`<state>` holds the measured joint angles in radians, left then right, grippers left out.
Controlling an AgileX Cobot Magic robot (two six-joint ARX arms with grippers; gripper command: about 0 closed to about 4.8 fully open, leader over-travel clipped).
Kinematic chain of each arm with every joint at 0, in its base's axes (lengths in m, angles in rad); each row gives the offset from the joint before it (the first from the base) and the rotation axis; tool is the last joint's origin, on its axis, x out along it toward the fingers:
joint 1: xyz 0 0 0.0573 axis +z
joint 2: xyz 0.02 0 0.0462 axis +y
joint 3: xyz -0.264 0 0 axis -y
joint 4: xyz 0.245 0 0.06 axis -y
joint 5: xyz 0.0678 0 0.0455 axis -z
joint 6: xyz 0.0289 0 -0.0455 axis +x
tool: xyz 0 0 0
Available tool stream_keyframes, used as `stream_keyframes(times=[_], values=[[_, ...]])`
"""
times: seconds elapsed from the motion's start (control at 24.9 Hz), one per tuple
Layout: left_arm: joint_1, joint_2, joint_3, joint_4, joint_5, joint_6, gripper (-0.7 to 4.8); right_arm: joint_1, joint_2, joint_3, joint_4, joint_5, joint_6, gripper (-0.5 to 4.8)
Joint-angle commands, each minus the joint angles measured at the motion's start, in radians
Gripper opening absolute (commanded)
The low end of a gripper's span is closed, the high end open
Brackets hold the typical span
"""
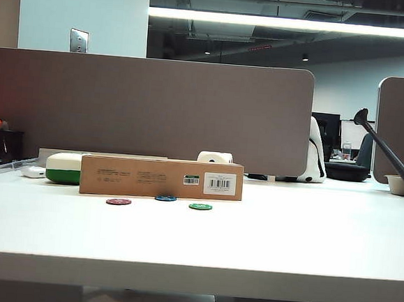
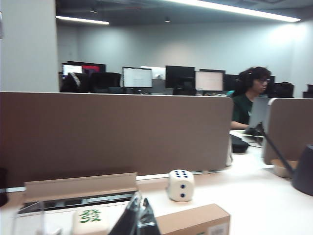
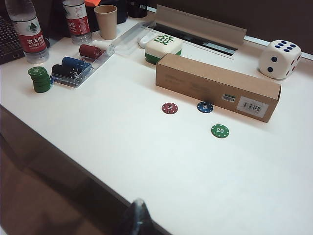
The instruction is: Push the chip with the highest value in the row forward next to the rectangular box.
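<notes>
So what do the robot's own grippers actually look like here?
Little shows. The left gripper appears as dark, glossy, tapering fingers coming to a point. The right gripper is a dark, blurred, pointed tip. No cables or markings are visible; neither arm appears in the exterior view.

Open office, white desk, brown partitions.
Brown divider (image 1: 146, 108) behind the white table (image 1: 264, 247); second divider (image 1: 402, 125) right. Ceiling strip light (image 1: 289, 23) on. Monitors (image 2: 137, 77) and a seated person (image 2: 252, 95) beyond; pale wall (image 1: 83, 12) left.

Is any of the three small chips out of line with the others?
Yes. The round blue poker chip sits forward of the dark red chip and green chip, close beside the long brown cardboard box. Neither pincer is near.
</notes>
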<state>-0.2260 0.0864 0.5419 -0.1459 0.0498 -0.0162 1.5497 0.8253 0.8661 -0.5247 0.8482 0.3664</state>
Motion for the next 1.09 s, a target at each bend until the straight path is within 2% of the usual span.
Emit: stream_keyframes(times=[0.04, 0.36, 0.52, 0.72, 0.84, 1.09], values=[[0.04, -0.023, -0.023, 0.012, 0.003, 0.001, -0.05, 0.002, -0.001, 0.005, 0.005, 0.006, 0.004, -0.09], [0.089, -0.084, -0.118, -0.024, -0.01, 0.026, -0.05, 0.002, -0.001, 0.005, 0.005, 0.006, 0.004, -0.09], [0.089, -0.084, -0.216, -0.015, -0.078, 0.021, -0.05, 0.002, -0.001, 0.005, 0.005, 0.006, 0.004, -0.09], [0.089, -0.084, -0.417, 0.144, -0.084, -0.102, -0.05, 0.003, -0.001, 0.005, 0.005, 0.006, 0.004, -0.09], [0.09, -0.084, -0.481, 0.226, -0.072, -0.122, -0.05, 0.003, -0.001, 0.005, 0.005, 0.006, 0.004, -0.09], [0.106, -0.084, -0.535, 0.256, -0.098, -0.043, -0.05, 0.003, -0.001, 0.005, 0.005, 0.006, 0.004, -0.09]])
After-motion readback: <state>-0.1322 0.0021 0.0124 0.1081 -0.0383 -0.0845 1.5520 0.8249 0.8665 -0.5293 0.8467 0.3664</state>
